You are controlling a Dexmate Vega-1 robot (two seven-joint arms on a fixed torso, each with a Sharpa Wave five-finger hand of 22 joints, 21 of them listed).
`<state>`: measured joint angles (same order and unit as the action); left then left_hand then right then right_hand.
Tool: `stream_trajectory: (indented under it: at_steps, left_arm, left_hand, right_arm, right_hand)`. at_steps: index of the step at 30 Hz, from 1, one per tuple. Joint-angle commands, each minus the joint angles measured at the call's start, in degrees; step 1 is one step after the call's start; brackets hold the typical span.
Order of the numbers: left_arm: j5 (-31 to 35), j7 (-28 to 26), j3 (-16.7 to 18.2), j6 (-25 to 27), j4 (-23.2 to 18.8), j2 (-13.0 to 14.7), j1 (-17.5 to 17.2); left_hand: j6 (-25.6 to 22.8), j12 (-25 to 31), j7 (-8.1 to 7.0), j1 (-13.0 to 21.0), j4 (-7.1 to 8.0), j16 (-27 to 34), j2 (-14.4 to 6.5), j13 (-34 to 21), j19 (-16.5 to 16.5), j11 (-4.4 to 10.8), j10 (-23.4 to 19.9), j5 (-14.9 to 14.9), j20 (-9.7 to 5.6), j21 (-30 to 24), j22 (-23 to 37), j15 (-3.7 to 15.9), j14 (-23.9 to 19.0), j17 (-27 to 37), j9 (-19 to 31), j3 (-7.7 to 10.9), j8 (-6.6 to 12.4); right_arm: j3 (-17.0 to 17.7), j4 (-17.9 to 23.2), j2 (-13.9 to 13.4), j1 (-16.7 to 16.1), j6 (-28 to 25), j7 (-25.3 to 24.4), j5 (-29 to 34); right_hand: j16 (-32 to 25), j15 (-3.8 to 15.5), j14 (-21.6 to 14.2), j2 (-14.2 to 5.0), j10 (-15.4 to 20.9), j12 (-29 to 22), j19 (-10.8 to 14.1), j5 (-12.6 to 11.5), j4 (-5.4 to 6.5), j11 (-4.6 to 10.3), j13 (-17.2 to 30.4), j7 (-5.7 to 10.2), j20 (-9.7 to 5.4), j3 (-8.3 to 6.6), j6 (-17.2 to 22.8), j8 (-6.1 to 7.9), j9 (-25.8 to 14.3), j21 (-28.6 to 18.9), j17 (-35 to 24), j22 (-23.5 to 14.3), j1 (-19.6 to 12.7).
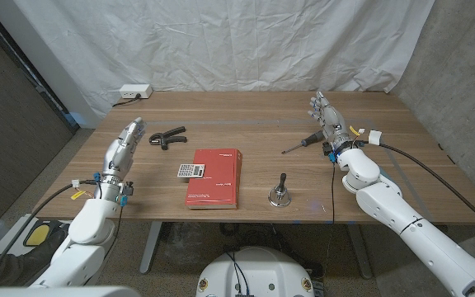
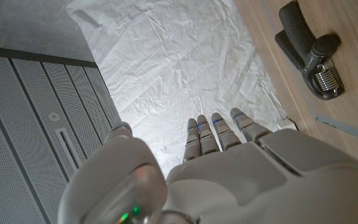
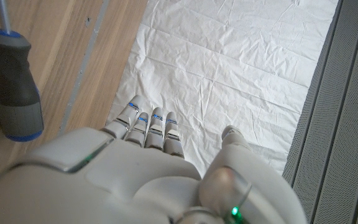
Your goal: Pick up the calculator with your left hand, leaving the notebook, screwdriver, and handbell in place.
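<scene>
Grey and small, the calculator (image 1: 190,171) sits just left of centre in the head view, lying on top of the red notebook (image 1: 214,177) and sticking out over its left edge. Your left hand (image 1: 125,145) is over at the left of the frame, fingers straight and apart, holding nothing, with the black clamp (image 1: 166,136) just to its right. So the calculator lies to the right of that hand and a bit lower in the picture, and that's basically the whole move: swing in toward the middle. The left hand is clearly the nearer one; the right hand (image 1: 328,118) is way over at the upper right, fingers also stretched out and empty, next to the screwdriver (image 1: 303,143). The calculator looks clearly rectangular, with its long axis running left to right in the picture. I'd come in from its free left side, since the notebook lies under the right. The handbell (image 1: 280,195) is past the notebook, well out of your path.
</scene>
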<state>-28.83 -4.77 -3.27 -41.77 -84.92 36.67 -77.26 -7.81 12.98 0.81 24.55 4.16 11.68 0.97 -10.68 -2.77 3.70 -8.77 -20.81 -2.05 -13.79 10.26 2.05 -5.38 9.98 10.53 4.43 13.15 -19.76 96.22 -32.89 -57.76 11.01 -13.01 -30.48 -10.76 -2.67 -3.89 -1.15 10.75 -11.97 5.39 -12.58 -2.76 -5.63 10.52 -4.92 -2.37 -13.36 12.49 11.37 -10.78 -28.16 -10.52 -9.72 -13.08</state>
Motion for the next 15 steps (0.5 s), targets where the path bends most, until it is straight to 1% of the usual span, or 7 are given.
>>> stream_trajectory:
  at_steps: [1, 2, 5, 8, 10, 12, 15]
  left_arm:
    - [2.49, -1.53, 1.33, -1.43, -0.09, -0.23, -1.6]
    - [2.3, -1.48, 1.48, -1.41, -0.14, -0.18, -1.82]
    - [2.46, -1.82, 1.91, -1.18, -0.5, -0.09, -2.41]
    - [3.04, -2.3, 2.58, -1.08, -0.83, 0.15, -3.31]
    - [3.16, -2.74, 3.06, -0.03, -1.65, 0.55, -4.11]
    - [2.37, -1.72, 3.13, 0.04, -1.47, 0.98, -4.27]
    - [1.0, -0.52, 3.04, -0.95, -0.59, 0.51, -4.03]
  left_hand:
    - [-0.82, 0.31, 0.14, 0.86, -0.41, 0.17, 0.12, -0.03, -0.54, 0.11, -0.73, -0.67, -4.42, -0.2, 0.14, 1.11, -0.69, 0.35, 0.11, -0.19, 0.16]
    - [-0.87, 0.34, 0.16, 0.92, -0.43, 0.14, 0.16, -0.04, -0.58, -0.28, -0.95, -0.72, -4.38, -0.17, 0.14, 1.1, -0.73, 0.35, 0.12, -0.24, 0.12]
    - [-1.04, 0.27, 0.21, 0.98, -0.47, 0.09, 0.2, -0.04, -0.7, 0.02, -0.97, -0.79, -4.45, -0.15, 0.14, 1.11, -0.8, 0.36, 0.12, -0.3, 0.12]
    - [-1.07, 0.21, 0.16, 1.03, -0.49, 0.09, 0.23, -0.04, -0.82, -0.21, -0.96, -0.85, -4.45, -0.16, 0.14, 1.13, -0.91, 0.36, 0.12, -0.35, 0.08]
    - [-1.16, 0.19, 0.14, 1.06, -0.51, 0.08, 0.24, -0.04, -0.89, -0.25, -1.01, -0.88, -4.38, -0.16, 0.15, 1.08, -0.97, 0.36, 0.12, -0.38, 0.08]
    - [-1.29, 0.22, 0.13, 1.12, -0.53, 0.07, 0.26, -0.05, -0.95, -0.32, -1.25, -0.94, -4.3, -0.13, 0.15, 0.96, -1.11, 0.37, 0.12, -0.42, 0.07]
    - [-1.44, 0.19, 0.15, 1.2, -0.56, 0.07, 0.25, -0.05, -1.12, -0.39, -1.35, -1.02, -4.23, -0.14, 0.15, 0.86, -1.28, 0.37, 0.12, -0.47, 0.06]
  right_arm:
    - [0.04, -0.27, 0.23, -0.28, 0.24, -0.31, 0.09]
    - [0.07, -0.22, 0.25, -0.32, 0.19, -0.43, 0.11]
    - [0.13, -0.09, 0.21, -0.4, 0.09, -0.57, 0.12]
    - [0.2, -0.02, 0.21, -0.43, 0.15, -0.57, 0.08]
    - [0.19, -0.02, 0.25, -0.38, 0.21, -0.61, 0.14]
    - [0.14, -0.26, 0.39, -0.23, 0.44, -0.34, 0.02]
    - [0.13, -0.79, 0.79, 0.02, 0.94, 0.58, -0.83]
  right_hand:
    - [-0.36, -0.14, -0.6, -0.2, 0.44, -0.46, 0.54, 0.0, -0.11, -0.16, 0.18, -0.06, -0.39, -0.09, 0.46, -0.02, -0.15, 0.26, -0.16, -0.33, -0.38]
    - [-0.35, -0.12, -0.6, -0.21, 0.46, -0.46, 0.56, 0.0, -0.12, -0.14, 0.18, -0.04, -0.38, -0.08, 0.44, -0.03, -0.15, 0.29, -0.16, -0.33, -0.38]
    - [-0.38, -0.13, -0.67, -0.22, 0.45, -0.46, 0.6, 0.01, -0.12, -0.08, 0.18, -0.02, -0.37, -0.07, 0.45, -0.03, -0.15, 0.35, -0.17, -0.33, -0.37]
    - [-0.38, -0.14, -0.68, -0.23, 0.44, -0.45, 0.67, 0.01, -0.13, -0.16, 0.19, -0.04, -0.41, -0.05, 0.44, -0.04, -0.15, 0.42, -0.17, -0.34, -0.37]
    - [-0.38, -0.11, -0.7, -0.24, 0.45, -0.45, 0.74, 0.02, -0.14, -0.17, 0.19, -0.03, -0.4, -0.04, 0.43, -0.04, -0.15, 0.43, -0.16, -0.34, -0.37]
    - [-0.38, -0.15, -0.71, -0.25, 0.47, -0.45, 0.8, 0.02, -0.15, -0.18, 0.19, -0.02, -0.42, -0.04, 0.46, -0.04, -0.15, 0.46, -0.16, -0.34, -0.37]
    - [-0.44, -0.01, -0.89, -0.27, 0.68, -0.53, 1.0, 0.02, -0.16, -0.09, 0.19, 0.03, -0.36, -0.02, 0.51, -0.02, -0.15, 0.49, -0.17, -0.34, -0.37]
